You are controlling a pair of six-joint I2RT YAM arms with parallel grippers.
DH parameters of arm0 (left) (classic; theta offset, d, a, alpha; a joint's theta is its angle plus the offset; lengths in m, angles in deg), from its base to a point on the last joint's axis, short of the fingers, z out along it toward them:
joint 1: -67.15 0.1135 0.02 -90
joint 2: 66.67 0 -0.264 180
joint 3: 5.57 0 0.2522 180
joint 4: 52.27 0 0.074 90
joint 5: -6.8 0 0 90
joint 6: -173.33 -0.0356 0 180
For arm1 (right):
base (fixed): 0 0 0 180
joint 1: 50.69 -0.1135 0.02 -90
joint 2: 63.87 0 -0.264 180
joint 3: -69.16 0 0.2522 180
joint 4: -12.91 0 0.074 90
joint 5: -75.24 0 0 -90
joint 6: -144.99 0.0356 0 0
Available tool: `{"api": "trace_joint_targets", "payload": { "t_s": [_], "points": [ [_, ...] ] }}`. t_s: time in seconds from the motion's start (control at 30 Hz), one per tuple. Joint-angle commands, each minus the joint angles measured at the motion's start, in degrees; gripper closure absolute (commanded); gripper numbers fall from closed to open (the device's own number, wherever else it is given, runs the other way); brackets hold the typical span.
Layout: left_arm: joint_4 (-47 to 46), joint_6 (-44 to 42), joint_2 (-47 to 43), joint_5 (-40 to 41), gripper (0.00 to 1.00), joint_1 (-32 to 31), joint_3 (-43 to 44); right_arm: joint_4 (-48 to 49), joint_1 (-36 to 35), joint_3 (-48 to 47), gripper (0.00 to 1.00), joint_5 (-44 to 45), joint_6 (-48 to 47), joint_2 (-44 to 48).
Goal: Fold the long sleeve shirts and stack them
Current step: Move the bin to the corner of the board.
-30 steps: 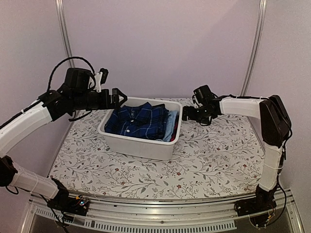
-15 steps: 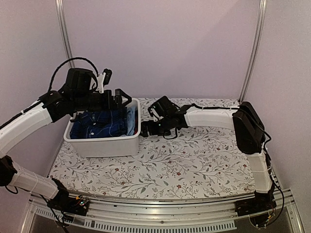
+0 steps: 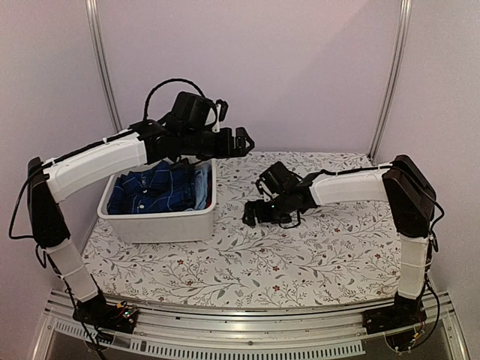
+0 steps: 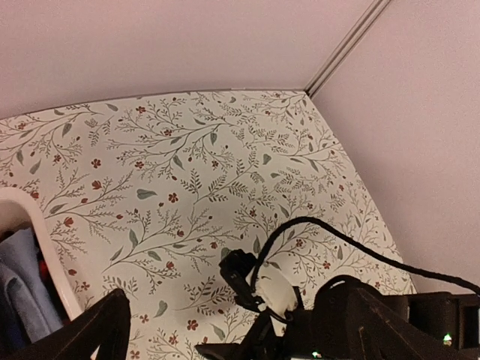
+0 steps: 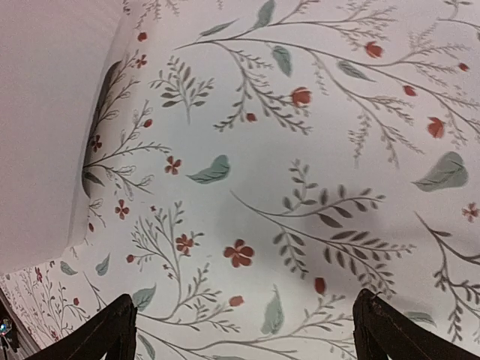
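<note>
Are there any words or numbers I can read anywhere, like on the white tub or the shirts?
None can be read: the white tub, the plaid shirt and the flowery tablecloth show no writing, label or number in any view.

- Left arm (image 3: 97, 161) rises from its base, bends at the elbow and stretches rightward, held high.
- Left gripper (image 3: 244, 142) points right, jaws spread wide, holding nothing.
- Right arm (image 3: 352, 184) stands upright, then reaches left and downward.
- Right gripper (image 3: 253, 215) sits low, jaws wide apart, empty.
</note>
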Motion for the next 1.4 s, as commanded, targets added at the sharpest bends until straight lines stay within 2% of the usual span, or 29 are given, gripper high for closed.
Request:
{"api": "trace_joint_targets", "payload": {
  "t_s": [0.0,0.23,0.4,0.57,1.0,1.13,1.37],
  "points": [
    [5.6,1.7,9.8,8.9,0.00,-2.3,10.9,1.7,5.5,9.1,0.01,5.7,2.5,13.0],
    [12.7,4.3,25.9,14.6,0.00,-1.7,27.5,1.9,7.7,15.9,0.01,6.6,3.0,22.6],
    [14.6,7.1,30.2,16.4,0.00,0.2,29.4,2.0,7.8,16.8,0.01,6.4,2.5,24.0],
    [14.2,9.1,27.8,16.7,0.00,2.8,22.9,2.5,7.7,17.3,0.01,5.3,2.5,24.5],
    [7.3,10.9,6.4,14.3,0.00,7.2,-11.2,3.0,7.8,18.8,0.01,4.4,2.8,25.9],
    [7.2,10.6,1.1,14.4,0.00,7.6,-16.6,3.6,7.7,19.5,0.01,3.9,2.9,25.6],
    [9.6,10.5,-3.4,15.1,0.00,7.8,-20.2,4.2,7.7,19.5,0.01,3.4,3.0,24.7]
  ]
}}
